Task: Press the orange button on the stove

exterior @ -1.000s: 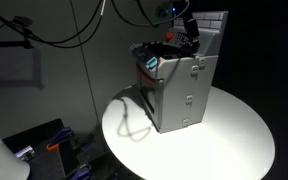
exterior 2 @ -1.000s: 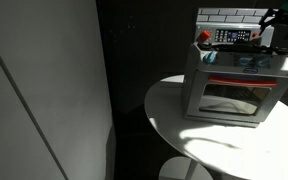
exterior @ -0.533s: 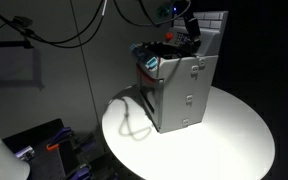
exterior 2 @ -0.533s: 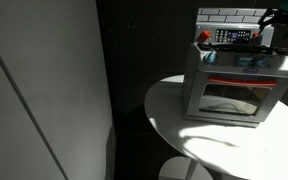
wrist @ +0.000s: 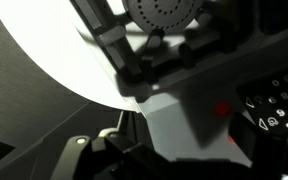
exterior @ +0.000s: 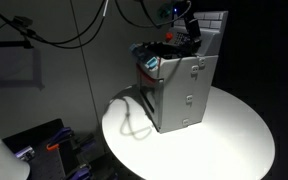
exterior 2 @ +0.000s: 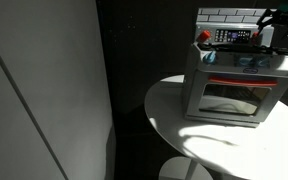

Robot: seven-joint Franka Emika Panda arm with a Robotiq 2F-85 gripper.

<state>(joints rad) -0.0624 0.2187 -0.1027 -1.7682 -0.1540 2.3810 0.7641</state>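
The grey toy stove (exterior: pixel 184 95) stands on a round white table (exterior: pixel 234 140); it shows in both exterior views, in one front on with its oven door (exterior 2: pixel 229 97). Its white brick back panel (exterior 2: pixel 229 14) rises behind the top. My gripper (exterior: pixel 190 36) hangs just over the stove top near the back panel and sits at the frame's right edge in an exterior view (exterior 2: pixel 275 20). The wrist view shows the grey stove body (wrist: pixel 174 115) very close and a tiny orange-red button (wrist: pixel 222 108) in shadow. The fingers are dark and blurred; they are open.
Black cables (exterior: pixel 54 40) hang at the left. A large light grey panel (exterior 2: pixel 44 90) fills the left side. Clamps sit on a black stand beside the table. The table's edge (exterior 2: pixel 164 125) is close to the stove's front.
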